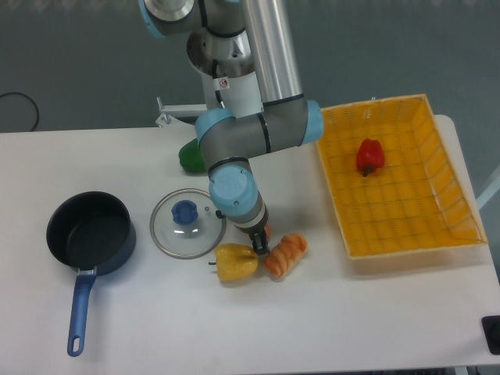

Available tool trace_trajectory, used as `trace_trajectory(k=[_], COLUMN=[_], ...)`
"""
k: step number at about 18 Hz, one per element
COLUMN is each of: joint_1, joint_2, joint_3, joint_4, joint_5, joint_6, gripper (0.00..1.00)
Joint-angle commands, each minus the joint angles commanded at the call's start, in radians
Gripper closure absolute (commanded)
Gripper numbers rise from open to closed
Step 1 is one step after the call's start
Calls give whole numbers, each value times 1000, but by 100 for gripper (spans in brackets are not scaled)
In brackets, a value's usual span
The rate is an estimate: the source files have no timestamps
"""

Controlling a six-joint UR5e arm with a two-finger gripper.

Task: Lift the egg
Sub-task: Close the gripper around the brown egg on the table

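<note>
Approach stage, lift not yet made: the dark two-finger gripper (258,244) is down at the white bench (375,312), its opening indiscernible; the small smooth brownish-pink egg (267,231) peeks out just beside it, apparently unlifted; grasp and raise remain.

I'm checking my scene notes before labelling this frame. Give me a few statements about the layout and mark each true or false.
1. The red pepper lies in the yellow basket. True.
2. The glass lid sits on the pot. False: it lies on the table beside the pot.
3. The gripper is down between the yellow pepper and the croissant. True.
4. The green pepper is in the basket. False: it is on the table behind the arm.
5. The pot holds the egg. False: the pot is empty.
</note>
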Motion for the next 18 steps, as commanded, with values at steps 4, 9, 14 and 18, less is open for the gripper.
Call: trace_trajectory(k=[4, 9, 14, 18], joint_1=[0, 2, 2, 2], joint_2=[2, 3, 6, 8], joint_3=[0, 0, 0, 0], joint_4=[2, 0, 0, 0], joint_5=[0, 0, 0, -2], joint_6=[0, 0, -3, -18], gripper=[31, 38, 45, 52])
